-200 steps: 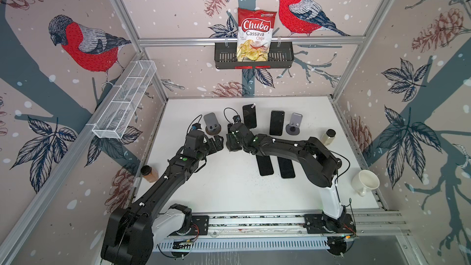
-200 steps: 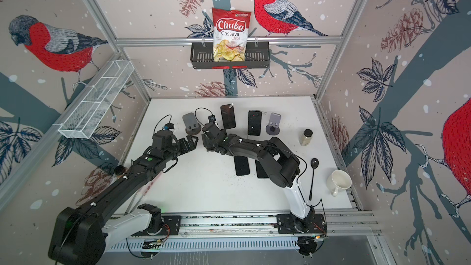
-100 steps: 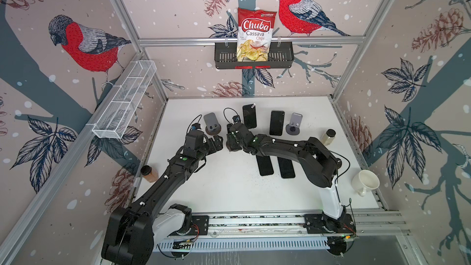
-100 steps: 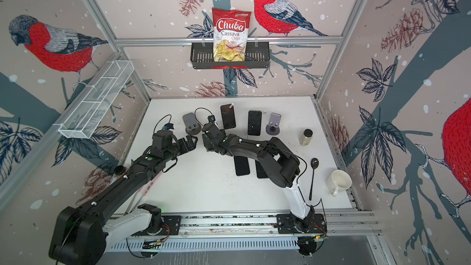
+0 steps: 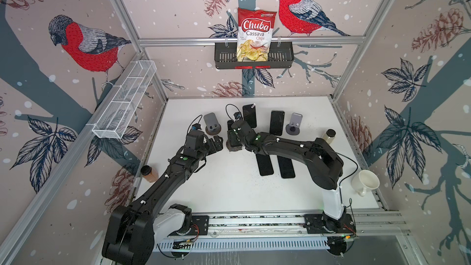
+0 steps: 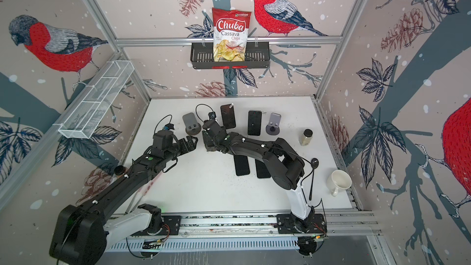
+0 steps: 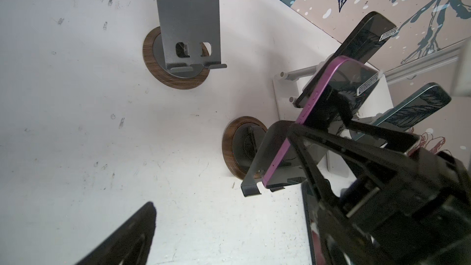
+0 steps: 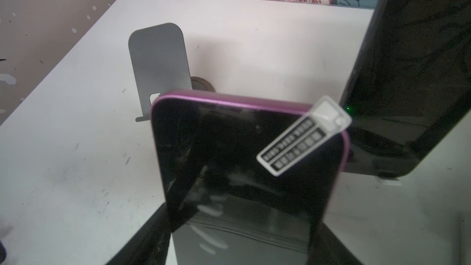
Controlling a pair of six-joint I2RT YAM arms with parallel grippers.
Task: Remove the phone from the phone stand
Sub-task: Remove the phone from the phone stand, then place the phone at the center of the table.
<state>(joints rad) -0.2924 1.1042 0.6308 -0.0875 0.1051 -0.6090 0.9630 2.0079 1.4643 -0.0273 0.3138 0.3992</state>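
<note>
Only one small thing is different. The right gripper (image 5: 232, 140), a little toward 11 o'clock from the middle of the table (image 5: 216, 187), holds its jaws narrower than one second before. Its fingers (image 7: 309, 161) now press on the two long edges of the purple phone (image 8: 242, 164), which leans on the phone stand (image 7: 257, 154). In both top views the wrist seems to sit a trace more toward 12 o'clock, but the shift is too small to be sure.

Purple-edged phone (image 8: 229, 149), dark screen, leaning tilted against grey wood-based stand (image 7: 267, 149).
</note>
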